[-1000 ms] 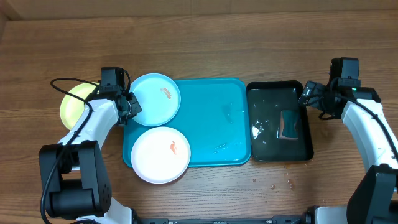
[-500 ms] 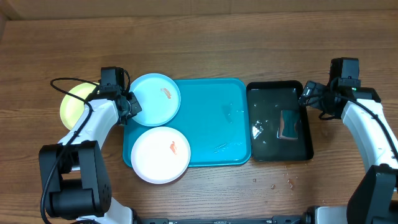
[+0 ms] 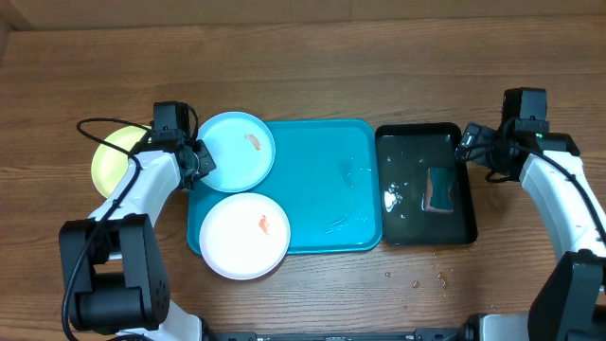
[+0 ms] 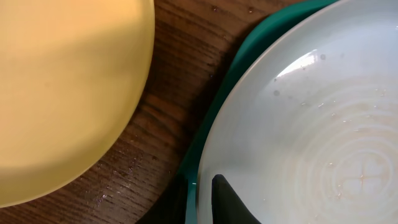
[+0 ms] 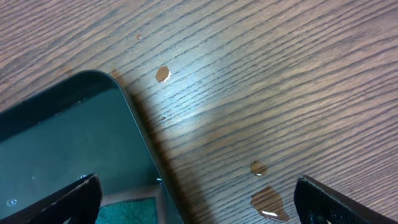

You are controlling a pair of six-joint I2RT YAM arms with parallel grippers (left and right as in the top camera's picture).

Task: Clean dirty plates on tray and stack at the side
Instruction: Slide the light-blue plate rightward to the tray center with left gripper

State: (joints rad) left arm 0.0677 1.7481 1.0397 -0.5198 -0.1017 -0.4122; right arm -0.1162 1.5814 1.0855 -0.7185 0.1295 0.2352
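The light blue plate point(image 3: 235, 152) with an orange smear lies on the far left corner of the turquoise tray point(image 3: 327, 185). The white plate point(image 3: 242, 237), also smeared, lies on the tray's near left corner and overhangs its rim. The yellow-green plate point(image 3: 115, 157) lies on the table left of the tray, partly under my left arm. My left gripper point(image 3: 194, 163) is slightly open around the light blue plate's left rim; in the left wrist view point(image 4: 202, 190) one finger lies on the plate point(image 4: 311, 124), beside the yellow-green plate point(image 4: 62, 81). My right gripper point(image 3: 471, 144) point(image 5: 199, 208) is open and empty.
A glossy black tray point(image 3: 407, 137) holding water and a green-brown sponge point(image 3: 438, 189) stands right of the turquoise tray. My right gripper hovers over its far right corner point(image 5: 93, 106). Water drops point(image 3: 417, 279) point(image 5: 267, 202) lie on the wooden table.
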